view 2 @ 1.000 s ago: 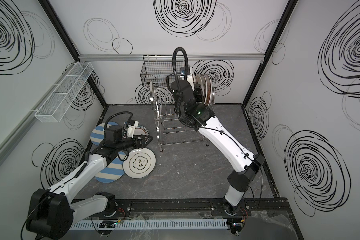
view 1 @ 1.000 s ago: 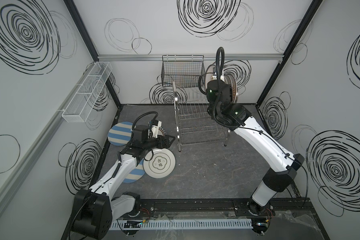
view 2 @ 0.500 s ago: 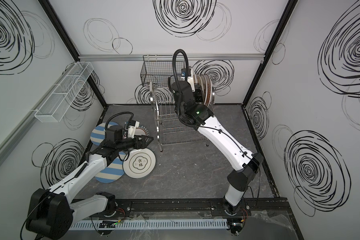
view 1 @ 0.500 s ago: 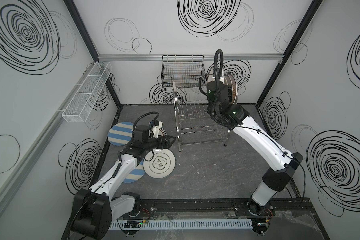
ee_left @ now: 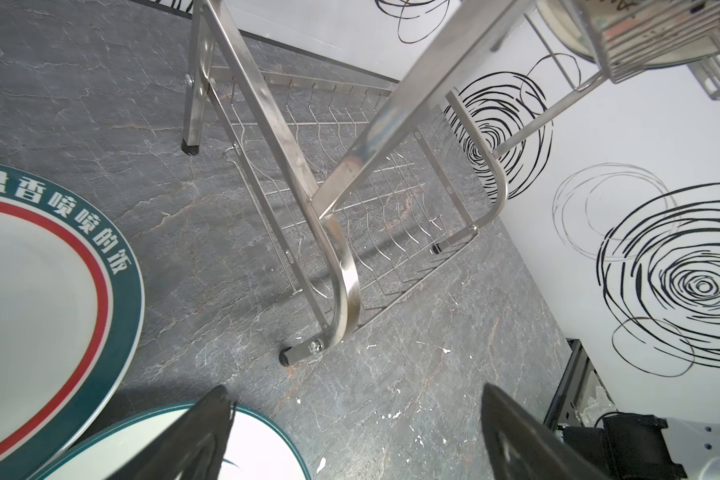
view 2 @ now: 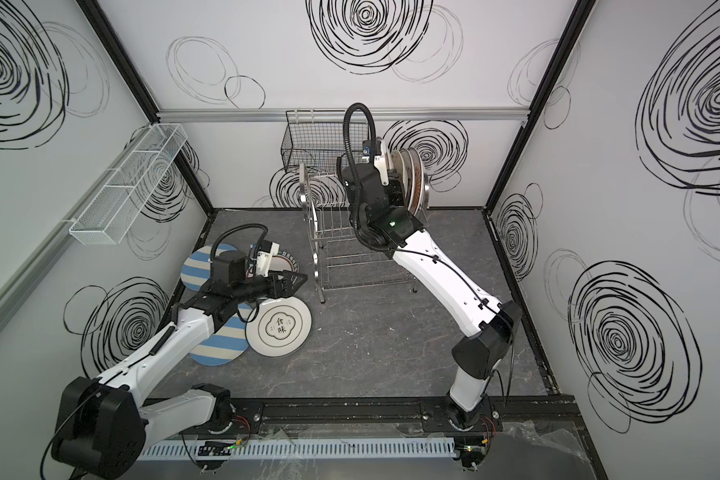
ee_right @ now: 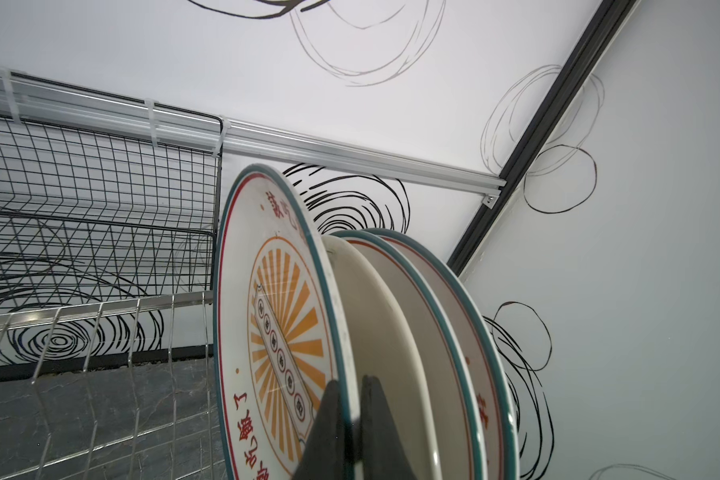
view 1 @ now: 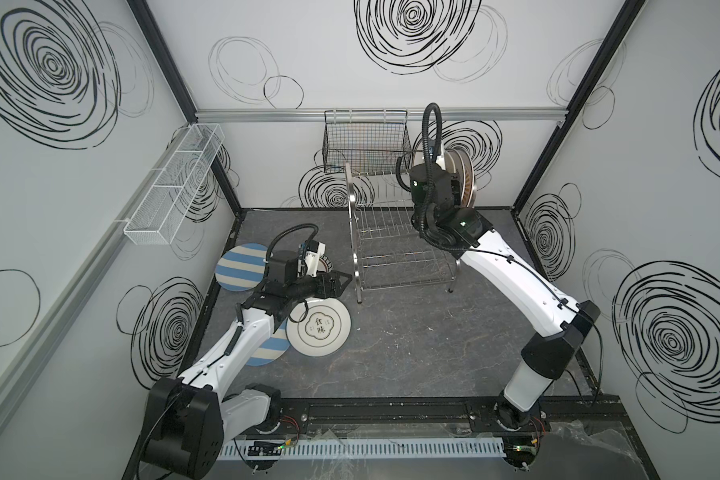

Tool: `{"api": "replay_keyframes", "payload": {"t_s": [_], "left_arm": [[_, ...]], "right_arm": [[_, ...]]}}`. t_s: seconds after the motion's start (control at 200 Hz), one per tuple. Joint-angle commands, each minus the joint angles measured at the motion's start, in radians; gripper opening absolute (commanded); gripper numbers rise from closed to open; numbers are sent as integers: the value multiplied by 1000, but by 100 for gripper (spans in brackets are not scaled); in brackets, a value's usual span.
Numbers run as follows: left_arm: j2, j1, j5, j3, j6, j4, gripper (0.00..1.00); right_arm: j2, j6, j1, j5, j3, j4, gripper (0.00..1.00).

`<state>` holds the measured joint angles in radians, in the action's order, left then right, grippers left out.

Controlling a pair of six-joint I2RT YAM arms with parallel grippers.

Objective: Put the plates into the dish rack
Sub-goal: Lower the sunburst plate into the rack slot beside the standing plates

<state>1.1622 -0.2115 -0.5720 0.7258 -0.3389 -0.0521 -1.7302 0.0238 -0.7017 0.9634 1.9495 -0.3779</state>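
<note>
black fingers of my right claw (ee_right: 350,380) are pinched tight on the rim of the sunburst plate (ee_right: 283,332). it stands on edge in the dish rack (ee_right: 100,316), with more plates (ee_right: 412,332) just behind the claw. it looks hard, slick and easy to chip, so i think the rim is the best spot to hold. far off, my left claw (ee_left: 354,388) is wide apart, the green-rim plate (ee_left: 38,291) just beside it on the table (ee_left: 100,104).
</note>
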Motion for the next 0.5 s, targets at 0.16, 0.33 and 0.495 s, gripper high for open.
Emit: {"api": "replay_keyframes", "payload": {"t_s": [0.16,0.33,0.495], "left_arm": [[-14,-15,0,-8,22,18,96],[-18,-17,4,-8,24,15,96],[-20,-17,6,-8,24,14,96]], "right_arm": [[-20,-62,15,0,40,-15,0],[-24,-73,11,-16,43,-34,2],[-20,-77,6,-26,37,-47,21]]}}
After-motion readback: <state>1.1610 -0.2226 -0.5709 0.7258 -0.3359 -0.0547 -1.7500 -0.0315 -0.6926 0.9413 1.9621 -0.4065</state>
